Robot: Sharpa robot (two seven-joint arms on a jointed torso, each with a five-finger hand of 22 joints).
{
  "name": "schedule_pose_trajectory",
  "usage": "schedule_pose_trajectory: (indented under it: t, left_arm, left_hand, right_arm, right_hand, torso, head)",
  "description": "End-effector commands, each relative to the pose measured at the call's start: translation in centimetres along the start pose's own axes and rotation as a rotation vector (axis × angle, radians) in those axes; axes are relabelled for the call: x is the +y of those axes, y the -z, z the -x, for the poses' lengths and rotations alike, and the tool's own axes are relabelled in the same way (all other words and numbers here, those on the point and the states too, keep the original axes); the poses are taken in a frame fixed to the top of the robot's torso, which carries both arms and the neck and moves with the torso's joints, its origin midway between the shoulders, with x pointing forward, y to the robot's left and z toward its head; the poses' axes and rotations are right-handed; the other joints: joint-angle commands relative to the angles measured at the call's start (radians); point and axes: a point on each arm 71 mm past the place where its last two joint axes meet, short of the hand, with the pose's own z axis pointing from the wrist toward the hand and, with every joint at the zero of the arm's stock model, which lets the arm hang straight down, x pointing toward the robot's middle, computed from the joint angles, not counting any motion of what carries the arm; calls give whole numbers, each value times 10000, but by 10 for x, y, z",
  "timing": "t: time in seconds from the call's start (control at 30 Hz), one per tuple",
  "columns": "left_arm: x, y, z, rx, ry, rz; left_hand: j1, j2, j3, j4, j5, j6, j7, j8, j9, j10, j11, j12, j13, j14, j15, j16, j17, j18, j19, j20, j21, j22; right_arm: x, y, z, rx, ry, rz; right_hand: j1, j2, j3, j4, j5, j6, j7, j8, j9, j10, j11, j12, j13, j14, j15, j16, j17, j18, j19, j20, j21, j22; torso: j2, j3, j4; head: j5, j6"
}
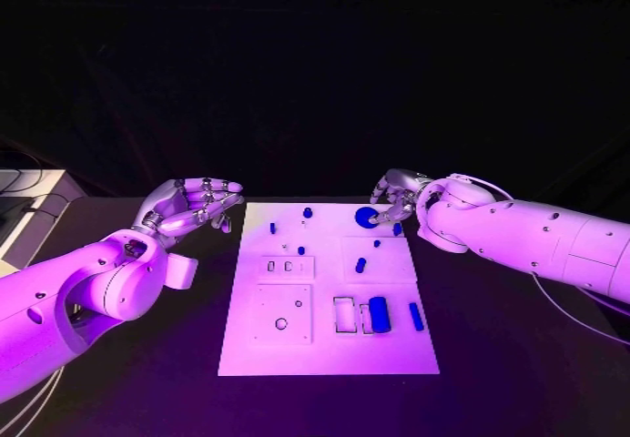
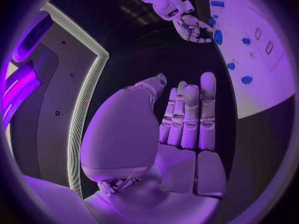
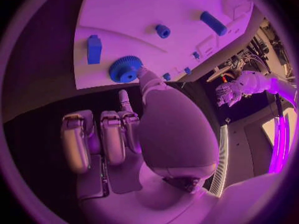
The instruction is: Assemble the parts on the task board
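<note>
- The left hand point(image 1: 195, 208) is hovering off the left edge of the white board point(image 1: 329, 350), level with its far end; its fingers are apart, loosely bent, and holding nothing. In the left wrist view the same hand point(image 2: 187, 119) is showing its fingers straight, side by side, with an empty palm.
- The board is lying flat on the black table point(image 1: 525, 364) between the two hands, its long axis running away from the robot.
- Just right of the left hand, near the far edge, small blue pegs point(image 1: 273, 228) are standing on end.
- Further toward the robot from that hand, a plate with two small slots point(image 1: 288, 267) and a square plate with a hole point(image 1: 282, 314) are sitting on the board's left half.
- At the near right, a thick blue block point(image 1: 380, 313) is lying beside open rectangular frames, its long axis pointing away from the robot; a thin blue bar point(image 1: 416, 316) is lying just beside it, pointing the same way.
- A short blue pin point(image 1: 361, 265) is lying near the middle, also lengthwise.
- A round blue gear point(image 1: 366, 217) is lying flat at the far right corner, its toothed rim point(image 3: 126, 68) facing outward all round.
- The right hand point(image 1: 398, 198) is reaching over that corner; one fingertip point(image 3: 142, 72) is touching the gear's edge while the other fingers point(image 3: 99, 137) are curling in, away from the board. It is gripping nothing that I can make out.
</note>
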Motion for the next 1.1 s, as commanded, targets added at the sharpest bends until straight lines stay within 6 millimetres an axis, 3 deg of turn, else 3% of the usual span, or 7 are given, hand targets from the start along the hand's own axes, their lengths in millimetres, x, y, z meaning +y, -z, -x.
schedule_pose_trajectory:
  t: [0.03,0.37,0.77,1.1]
  left_arm:
    - [-1,-1,-2,198,33,-71]
    - [0,-1,-2,176,24,-61]
    - [0,-1,-2,191,33,-55]
    - [0,-1,-2,189,30,-45]
  left_hand:
    - [-119,0,44,-29,-21,-16,-57,-15,10,-5,-3,57,17,49,-13,37,5,146,-61,-7,44,15]
    - [-119,0,44,-29,-21,-16,-57,-15,10,-5,-3,57,17,49,-13,37,5,146,-61,-7,44,15]
    - [-118,19,65,-37,-20,-23,-54,-16,14,-31,0,64,22,60,-11,74,19,143,-69,-9,77,34]
    - [-113,37,85,-45,-20,-25,-53,-15,18,-41,1,73,28,60,-10,93,22,143,-76,-10,98,47]
  right_arm:
    - [-1,-1,-5,434,-31,-153]
    - [2,-3,-10,421,35,-130]
    - [3,-7,-14,296,177,-142]
    - [4,-9,-14,216,184,-116]
  right_hand:
    - [86,12,-25,73,-13,-35,5,44,-7,1062,51,20,2629,1043,85,63,2626,-65,1047,64,22,2629]
    - [141,52,-14,124,40,-17,7,68,-7,1062,55,20,2629,1043,92,63,2626,-65,1047,75,22,2629]
    - [248,130,60,183,136,-2,11,94,-13,1062,59,20,2629,1043,98,63,2626,-65,1047,87,22,2629]
    - [293,213,185,323,402,26,16,129,-28,1062,66,20,2629,1043,107,63,2626,-65,1047,100,22,2629]
  torso:
    - [6,1,1]
    - [16,6,-6]
    - [8,-2,-4]
    - [3,4,-15]
  head:
    - [-14,-58]
    - [9,-22]
    - [-5,-63]
    - [-9,-57]
